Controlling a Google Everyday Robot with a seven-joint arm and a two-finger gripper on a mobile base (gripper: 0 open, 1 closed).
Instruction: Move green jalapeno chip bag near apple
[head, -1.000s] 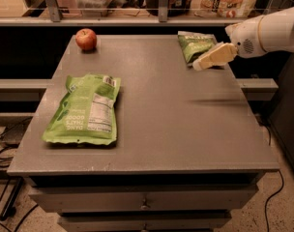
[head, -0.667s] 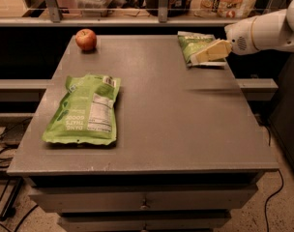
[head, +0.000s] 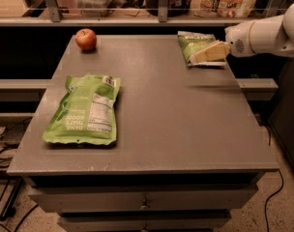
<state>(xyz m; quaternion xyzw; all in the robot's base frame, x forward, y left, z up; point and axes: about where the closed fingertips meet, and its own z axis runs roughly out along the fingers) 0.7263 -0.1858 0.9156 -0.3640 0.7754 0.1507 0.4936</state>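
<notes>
We see the small green crinkly chip bag (head: 194,41) lying flat at the far right corner of the grey desk (head: 176,110), close to the back edge. The cream-coloured wedge-shaped pincer (head: 195,58) sits over the bag's near half, reaching in from the right on the white arm (head: 268,33). It is apart, not clamped on the bag, though the wedge reads as one solid shape, and we can't tell whether it touches the foil.

The small round red apple (head: 86,38) is at the far left corner, well apart from the bag, w/ bare desk between them. A larger lime-green pouch w/ a white nutrition label (head: 84,111) lies on the near left side, not in the straight line btw bag and apple.

Our read on handling: the bag is prob. very light, soft and air-filled, w/ slick foil. It'll crumple under squeeze and could slip or swing once lifted. Best hold is likely a pinch across a crimped end seam or a raised fold, not the puffy middle. Contents are fragile, so go gentle. The carry looks not yet begun.
</notes>
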